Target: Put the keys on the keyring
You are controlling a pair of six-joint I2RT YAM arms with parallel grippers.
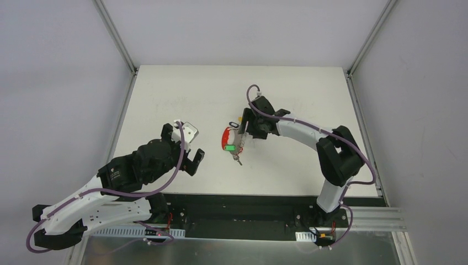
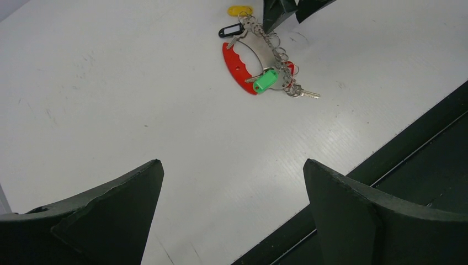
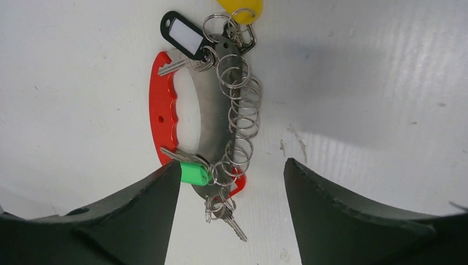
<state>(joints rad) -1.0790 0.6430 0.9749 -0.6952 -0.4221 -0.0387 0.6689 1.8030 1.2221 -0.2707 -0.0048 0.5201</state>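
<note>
red arc keyring (image 3: 164, 118) with a coil of silver loops lies flat on the bench (image 2: 110, 110), tagged keys (image 3: 229, 221) at its ends, right hand (image 3: 232, 163) open just over it, left hand (image 2: 232, 165) wide open, well apart.

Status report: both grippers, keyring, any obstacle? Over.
Left gripper open, empty, well clear. Right gripper open above keyring, holding nothing. Tagged keys lie at its loops. No obstruction.

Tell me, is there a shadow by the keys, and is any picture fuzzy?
Right wrist view: a soft grey shadow lies on the table right of the keyring, all sharp. Left wrist view: sharp too, the near fingers dark shapes. Top view: keys too tiny for detail.
</note>
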